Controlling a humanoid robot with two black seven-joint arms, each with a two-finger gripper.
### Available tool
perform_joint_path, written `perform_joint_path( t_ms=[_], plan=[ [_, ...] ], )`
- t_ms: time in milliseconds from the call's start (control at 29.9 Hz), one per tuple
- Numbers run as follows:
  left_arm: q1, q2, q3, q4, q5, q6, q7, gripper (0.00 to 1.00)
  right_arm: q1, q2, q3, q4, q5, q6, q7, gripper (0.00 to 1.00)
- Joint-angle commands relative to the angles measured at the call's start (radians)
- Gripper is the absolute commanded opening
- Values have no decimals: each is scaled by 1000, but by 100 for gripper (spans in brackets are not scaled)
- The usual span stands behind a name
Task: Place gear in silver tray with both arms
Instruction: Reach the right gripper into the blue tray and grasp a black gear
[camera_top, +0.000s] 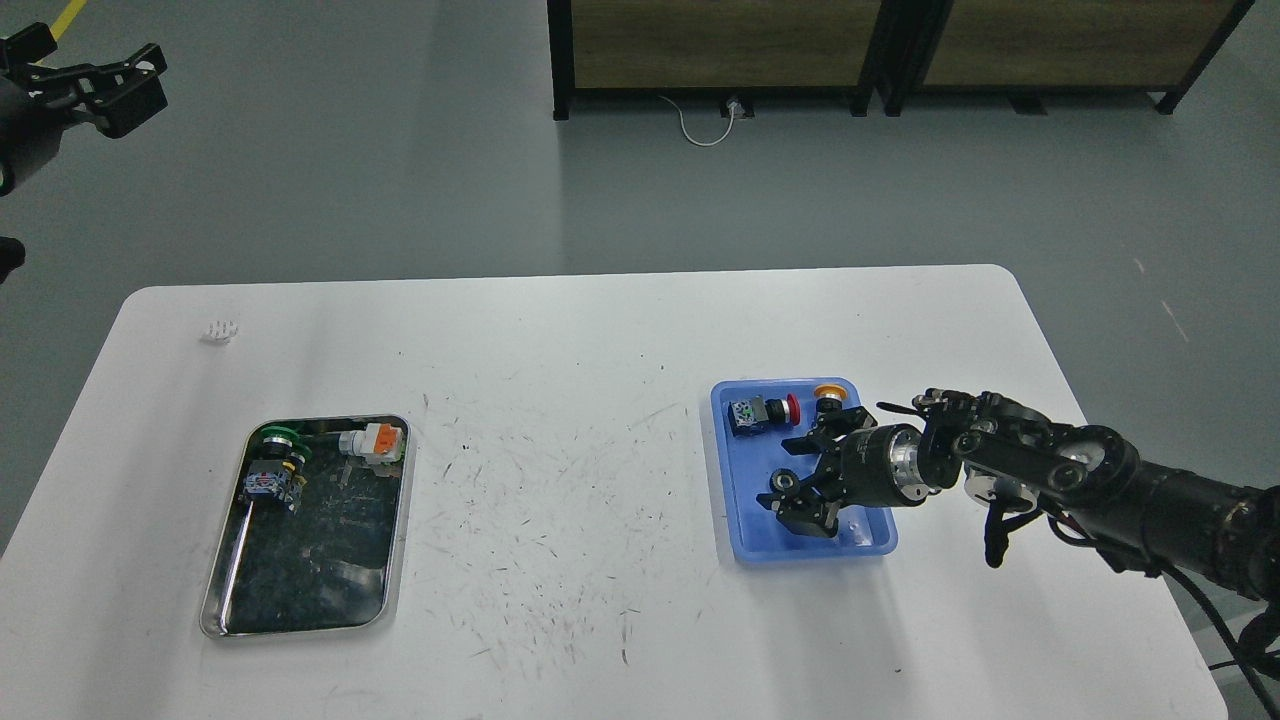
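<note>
At nine o'clock on the white table (600, 330): silver tray (228, 560), rectangular, rounded corners, dark scratched bottom. Contents, grouped at its twelve o'clock end: one green-capped push button (280, 437); one multicoloured switch part (270, 483) just below it, touching or nearly so; one white-and-orange contact block (376, 442) at the tray's one o'clock corner. Lower half of tray bare.

At three o'clock on the table: blue plastic tray (745, 545). Contents: one red-headed emergency-stop button (762, 413) lying on its side at the tray's eleven o'clock; one orange-capped button (828, 393) at twelve o'clock, against the far rim.

Right arm (1120, 490): black, silver wrist ring, entering from four o'clock. Right gripper (800, 477) sits over the blue tray's middle, fingers spread apart, a small round black part between them.

Left arm (25, 110): at ten o'clock of the view, raised off the table, well apart from both trays. Left gripper (125, 80) seen small and dark; its fingers are spread wide.

Small white item (220, 331) at eleven o'clock on the table, too small to identify. Table centre marked with dark scuffs.
</note>
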Motion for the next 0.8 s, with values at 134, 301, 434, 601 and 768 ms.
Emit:
perform_joint_path(
  t_ms=[134,301,434,601,768],
  plan=[
    [0,3,1,1,2,0,2,98,0,4,-16,-5,0,0,-4,64],
    [0,3,1,1,2,0,2,98,2,4,-16,-7,0,0,-4,58],
    [-1,3,1,0,2,2,2,98,7,5,-16,-7,0,1,-4,54],
    [-1,3,2,0,2,2,2,98,7,2,-14,-7,1,14,-4,46],
    [-1,6,2,0,2,2,2,98,7,2,-14,-7,1,18,-7,44]
  ],
)
